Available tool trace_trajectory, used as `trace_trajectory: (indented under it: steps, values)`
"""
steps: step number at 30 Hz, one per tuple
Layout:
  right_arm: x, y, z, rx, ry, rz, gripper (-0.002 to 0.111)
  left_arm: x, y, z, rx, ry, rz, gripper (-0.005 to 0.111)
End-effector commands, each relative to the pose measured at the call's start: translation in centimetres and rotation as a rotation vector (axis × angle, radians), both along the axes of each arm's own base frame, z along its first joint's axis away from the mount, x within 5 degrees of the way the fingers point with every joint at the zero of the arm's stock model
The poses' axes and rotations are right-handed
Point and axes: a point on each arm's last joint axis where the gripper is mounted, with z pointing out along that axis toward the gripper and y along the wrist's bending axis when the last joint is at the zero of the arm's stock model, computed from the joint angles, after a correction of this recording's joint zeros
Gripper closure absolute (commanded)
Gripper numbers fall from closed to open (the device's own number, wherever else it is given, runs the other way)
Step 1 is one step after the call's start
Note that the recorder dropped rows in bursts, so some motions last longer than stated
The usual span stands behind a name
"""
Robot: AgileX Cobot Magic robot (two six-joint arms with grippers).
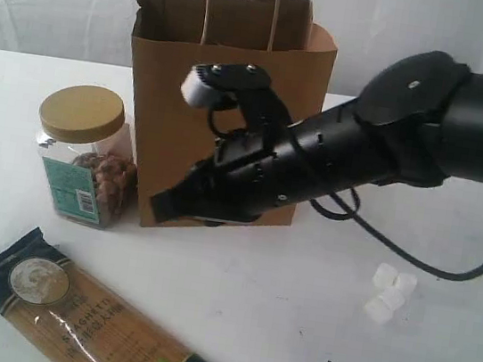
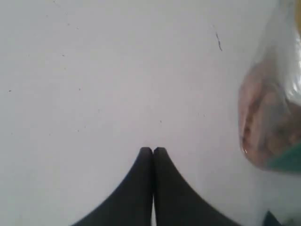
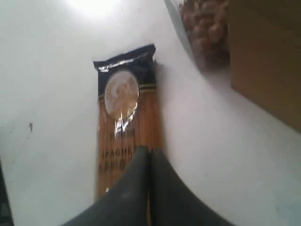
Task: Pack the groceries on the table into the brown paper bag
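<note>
Fingers pressed together and holding nothing, the right end effector [image 3: 150,153] hangs low in front of the bag [image 1: 226,98], its tip aimed at the spaghetti [image 3: 124,127], which lies flat on the desk [image 1: 277,312]. A jar [image 1: 79,154] stands just beside the bag. The marshmallows [image 1: 390,292] sit well apart, on the arm's far side. The left end effector [image 2: 153,150], also pinched together and empty, moves over bare desk near the jar.

The spaghetti looks like the next pick. The fingers would need to spread first, then close across the packet's narrow width near its middle so that neither end droops. The long packet probably has to tip upright to enter the bag's open top, swinging clear of the jar.
</note>
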Motion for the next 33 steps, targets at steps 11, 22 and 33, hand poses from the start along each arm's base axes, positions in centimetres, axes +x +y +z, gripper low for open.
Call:
trace_trajectory:
  steps: [11,22,33]
  values:
    - [-1.3,3.5,-2.1,-0.035,-0.024,0.058,0.108,3.1,-1.1,-4.0,-0.112,-0.051,-0.04,0.107]
    - [-1.4,2.9,-2.6,-0.136,-0.103,0.149,0.108,2.9,-0.9,-3.2,0.095,-0.093,-0.193,0.106]
    - [-0.6,2.8,-2.5,-0.145,-0.166,0.105,0.108,3.5,-1.5,-2.0,0.311,-0.264,-0.385,0.008]
